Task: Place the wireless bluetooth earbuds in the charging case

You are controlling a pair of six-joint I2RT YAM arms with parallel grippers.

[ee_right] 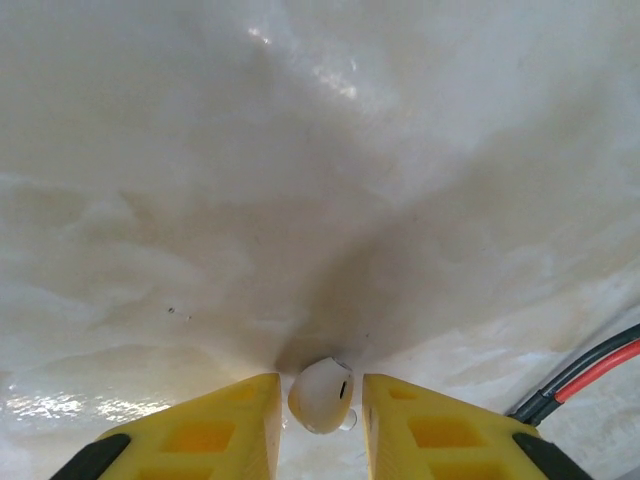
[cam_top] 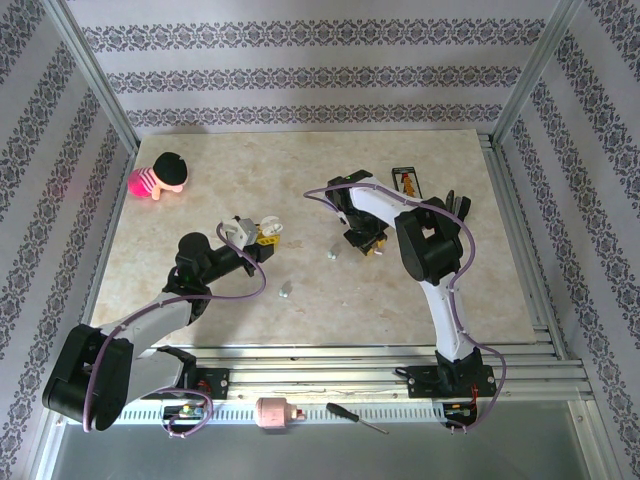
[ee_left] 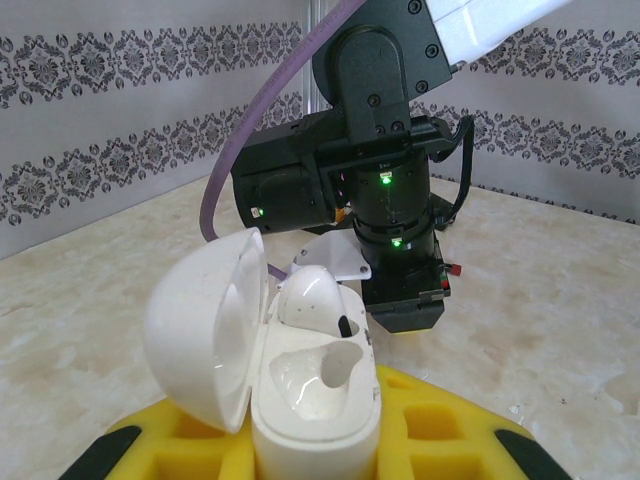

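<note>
On table (ee_right: 300,150), right pincer (ee_right: 321,385) straddles earbud (ee_right: 318,402); left pincer (ee_left: 315,435) holds case (ee_left: 300,385).

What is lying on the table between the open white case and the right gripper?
Nothing lies on the bare table between the case and the right gripper, as seen in the top view.

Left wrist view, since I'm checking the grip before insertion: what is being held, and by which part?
The left gripper holds the open charging case, clamped by the sides of its lower half.
</note>
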